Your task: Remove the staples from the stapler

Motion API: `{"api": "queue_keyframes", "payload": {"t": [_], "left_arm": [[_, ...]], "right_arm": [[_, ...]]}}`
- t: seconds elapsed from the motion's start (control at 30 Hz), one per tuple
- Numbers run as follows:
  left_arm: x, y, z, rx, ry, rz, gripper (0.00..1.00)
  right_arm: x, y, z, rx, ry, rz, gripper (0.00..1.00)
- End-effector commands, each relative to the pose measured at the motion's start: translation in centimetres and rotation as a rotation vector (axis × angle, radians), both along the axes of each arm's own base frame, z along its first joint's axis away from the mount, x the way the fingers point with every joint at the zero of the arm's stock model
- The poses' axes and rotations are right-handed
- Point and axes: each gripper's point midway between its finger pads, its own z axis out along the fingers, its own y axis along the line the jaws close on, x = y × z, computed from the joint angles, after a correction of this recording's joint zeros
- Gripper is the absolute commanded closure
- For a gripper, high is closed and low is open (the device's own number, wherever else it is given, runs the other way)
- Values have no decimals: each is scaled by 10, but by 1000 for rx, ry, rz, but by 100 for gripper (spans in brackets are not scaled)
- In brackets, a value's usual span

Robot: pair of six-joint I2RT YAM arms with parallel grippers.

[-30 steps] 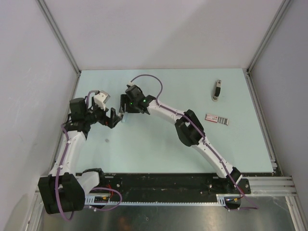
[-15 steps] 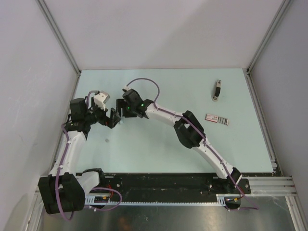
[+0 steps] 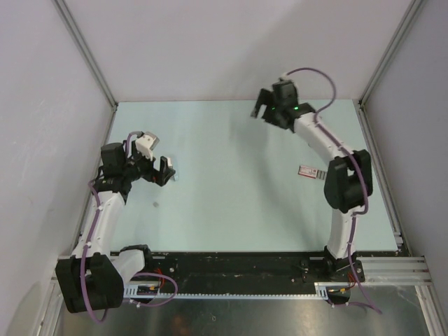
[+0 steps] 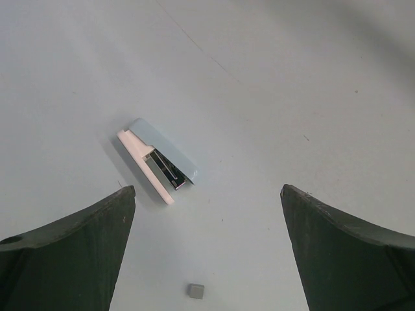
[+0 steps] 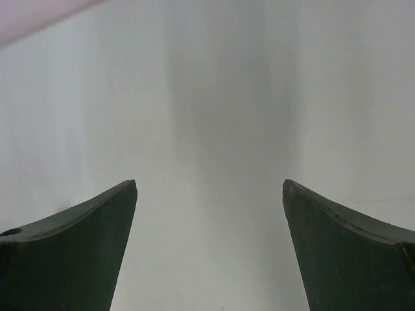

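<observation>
The stapler [image 4: 159,162] lies flat on the table just ahead of my left gripper [image 4: 207,188]. It is small, with a pale blue top, a pinkish-white base and a dark open channel with a silvery rod. A tiny grey square piece of staples [image 4: 196,291] lies between the left fingers, nearer the camera. My left gripper [image 3: 168,171] is open and empty, raised at the table's left. My right gripper [image 3: 262,108] is open and empty, raised at the back right. The right wrist view shows it [image 5: 209,183] with only a blurred pale surface between the fingers.
A small red-and-white box [image 3: 306,170] lies at the right, partly under the right arm's forearm [image 3: 329,143]. Walls enclose the table on the left, back and right. A dark speck [image 3: 155,204] marks the table near the left arm.
My right arm has swung from beside the left gripper to the back right of the table. It now covers the dark, silver-tipped object there. The left arm has not moved.
</observation>
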Motion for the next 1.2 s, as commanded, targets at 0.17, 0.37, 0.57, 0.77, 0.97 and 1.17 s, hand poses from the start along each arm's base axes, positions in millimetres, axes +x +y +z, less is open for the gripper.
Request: {"api": "queue_keyframes", "payload": {"t": [0.17, 0.37, 0.57, 0.77, 0.97, 1.17], "left_arm": [[10, 3, 18, -11, -41, 29, 1], [9, 1, 15, -15, -32, 20, 1], [8, 0, 12, -20, -23, 10, 1], [8, -1, 10, -22, -17, 4, 1], [8, 1, 9, -16, -14, 16, 1], [8, 1, 7, -16, -12, 11, 0]], "right_arm": [[20, -157, 4, -263, 67, -343, 1], [21, -222, -19, -418, 140, -502, 3], [18, -262, -38, -481, 195, -599, 10], [27, -274, -50, -499, 200, -607, 12], [40, -273, -74, -465, 216, -558, 13], [52, -270, -91, -404, 217, -506, 18]]}}
